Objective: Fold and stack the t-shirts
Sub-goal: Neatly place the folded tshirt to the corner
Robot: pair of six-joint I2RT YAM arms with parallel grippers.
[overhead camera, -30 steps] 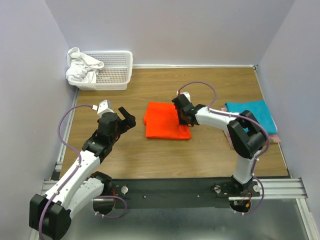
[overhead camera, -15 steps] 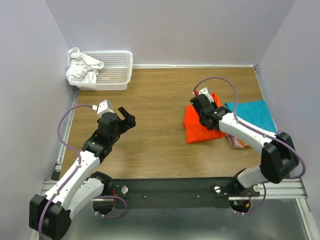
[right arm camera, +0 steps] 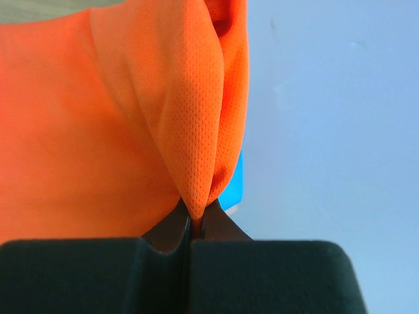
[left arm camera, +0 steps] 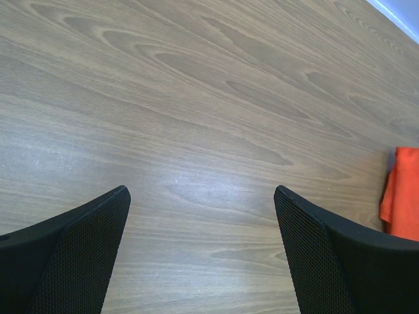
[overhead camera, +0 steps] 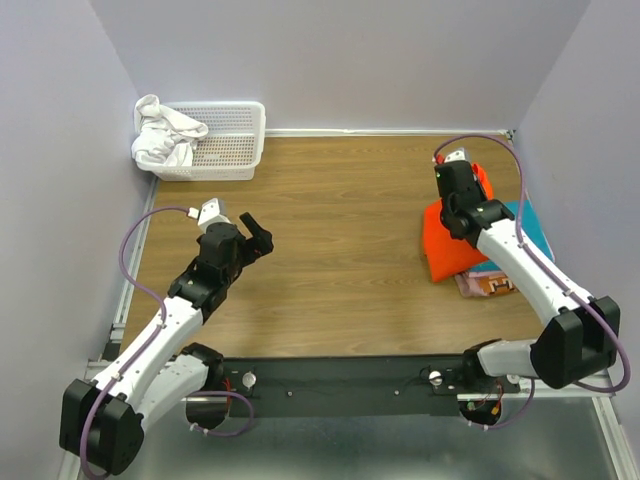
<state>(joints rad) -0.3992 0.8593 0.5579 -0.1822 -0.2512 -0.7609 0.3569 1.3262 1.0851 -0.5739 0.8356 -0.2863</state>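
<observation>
The folded orange t-shirt (overhead camera: 448, 240) hangs lifted at the right of the table, pinched by a fold at its top in my right gripper (overhead camera: 466, 183), which is shut on it. In the right wrist view the orange cloth (right arm camera: 131, 118) runs down into the closed jaws of that gripper (right arm camera: 195, 219). Under and behind it lie a teal t-shirt (overhead camera: 536, 235) and a patterned one (overhead camera: 495, 285). My left gripper (overhead camera: 255, 232) stands open over bare wood at the left, its fingers wide apart (left arm camera: 201, 196). The orange shirt's edge (left arm camera: 400, 196) shows far to its right.
A white mesh basket (overhead camera: 230, 140) stands at the back left, with crumpled white cloth (overhead camera: 162, 138) draped over its left end. Walls close in the table on the left, back and right. A metal rail runs along the near edge.
My right gripper has carried the orange t-shirt from the middle of the table to the right, lifting it above the teal and patterned shirts. The left arm has barely moved.
</observation>
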